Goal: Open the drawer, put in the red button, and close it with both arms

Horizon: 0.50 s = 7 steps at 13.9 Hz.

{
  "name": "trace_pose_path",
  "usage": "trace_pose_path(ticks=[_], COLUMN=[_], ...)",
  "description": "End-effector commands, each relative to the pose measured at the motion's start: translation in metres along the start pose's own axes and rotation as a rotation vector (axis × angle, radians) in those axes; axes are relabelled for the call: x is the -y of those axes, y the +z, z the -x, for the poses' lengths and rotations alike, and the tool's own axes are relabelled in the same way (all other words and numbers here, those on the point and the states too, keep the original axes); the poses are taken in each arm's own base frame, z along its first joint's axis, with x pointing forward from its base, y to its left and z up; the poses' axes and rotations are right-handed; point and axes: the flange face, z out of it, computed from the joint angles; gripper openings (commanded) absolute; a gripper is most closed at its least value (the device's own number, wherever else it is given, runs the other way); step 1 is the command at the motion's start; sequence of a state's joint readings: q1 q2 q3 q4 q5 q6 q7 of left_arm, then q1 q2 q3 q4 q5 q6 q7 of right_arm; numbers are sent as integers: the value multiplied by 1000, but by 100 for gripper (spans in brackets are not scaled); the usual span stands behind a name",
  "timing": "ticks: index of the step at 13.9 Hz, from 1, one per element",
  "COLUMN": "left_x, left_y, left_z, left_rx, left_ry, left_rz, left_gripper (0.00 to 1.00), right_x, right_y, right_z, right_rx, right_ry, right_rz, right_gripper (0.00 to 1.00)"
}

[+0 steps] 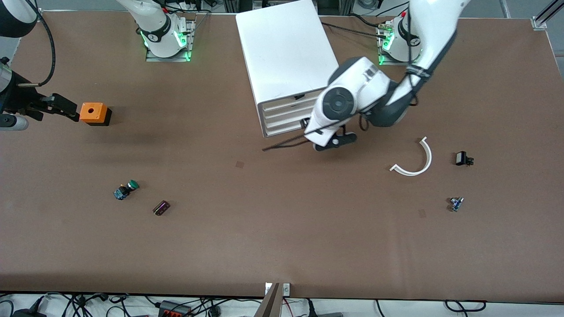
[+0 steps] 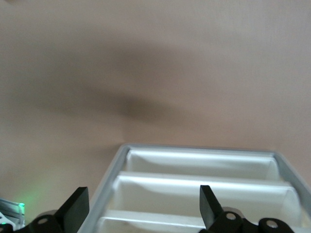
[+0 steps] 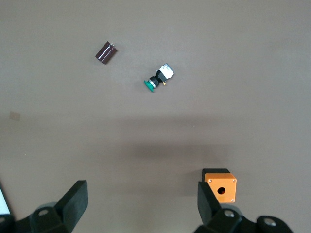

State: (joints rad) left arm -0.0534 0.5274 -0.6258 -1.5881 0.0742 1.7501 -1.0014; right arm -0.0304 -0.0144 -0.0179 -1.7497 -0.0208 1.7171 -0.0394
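Left hand [image 1: 328, 143]: open, empty, at cabinet's [image 1: 286, 53] drawer fronts [image 2: 194, 194]. Right hand [image 1: 66, 110]: open, empty, waiting beside orange box [image 1: 93, 113]. Red button: not identifiable on tabletop [image 1: 282, 246].

matt brown table [image 1: 282, 246], glossy white cabinet [image 1: 286, 48]

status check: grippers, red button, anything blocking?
Left gripper open at the drawer cabinet's front, drawers shut. Right gripper open, empty, beside the orange box. Red button: none identifiable. Nothing blocks the drawers.
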Motion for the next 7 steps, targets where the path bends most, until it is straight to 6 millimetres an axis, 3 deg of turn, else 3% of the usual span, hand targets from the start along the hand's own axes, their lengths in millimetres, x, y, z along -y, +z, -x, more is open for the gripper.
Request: trace_pose_path(ticks=[1,5,7], left_x=[44,132,172], left_y=[-39,-84,-113], left_z=[-40,-97,-116], left_rx=[-1,-41,-116], left_ry=[33,186,248], left_rz=[24,60,36], left_gripper=[100,100,100], right_x=[1,2,3], right_y=[-9,-18,-17], right_z=[8,7,8], right_rx=[-24,-25,-15], right_ry=[0,2,15], right_rz=[18,14,10], right_gripper=[100,100,100])
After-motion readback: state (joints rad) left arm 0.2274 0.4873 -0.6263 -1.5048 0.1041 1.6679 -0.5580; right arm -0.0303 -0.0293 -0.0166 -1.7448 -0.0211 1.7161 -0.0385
